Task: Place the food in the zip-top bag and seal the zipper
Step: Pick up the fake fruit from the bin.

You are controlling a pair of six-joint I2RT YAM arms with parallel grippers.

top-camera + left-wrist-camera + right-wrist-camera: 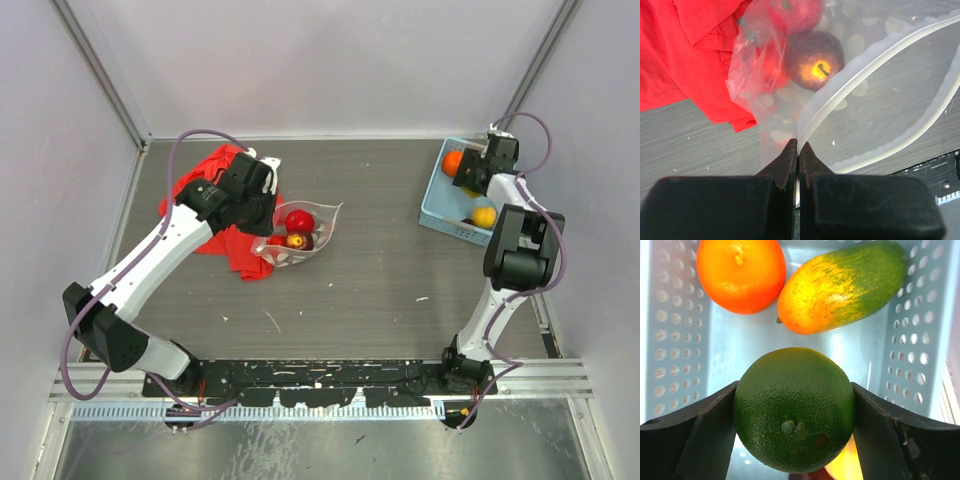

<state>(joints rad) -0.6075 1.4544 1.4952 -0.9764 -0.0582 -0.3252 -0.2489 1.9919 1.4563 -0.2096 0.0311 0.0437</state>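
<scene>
The clear dotted zip-top bag [305, 232] lies open at centre left, holding a red fruit [795, 12] and a dark red apple [815, 60]. My left gripper [798, 145] is shut on the bag's rim, where the whitish zipper [875, 62] meets its corner. In the top view the left gripper [258, 222] sits at the bag's left edge. My right gripper [794, 386] is down in the blue basket [670, 340], with both fingers pressed against the sides of a round green fruit [795, 410]. An orange [740, 272] and a yellow-green mango [840, 287] lie beyond it.
A crumpled red cloth [215, 175] lies under and left of the bag. The light blue basket [437, 205] stands at the far right against the wall, and a yellow fruit [485, 216] shows in it. Enclosure walls close in the table on three sides.
</scene>
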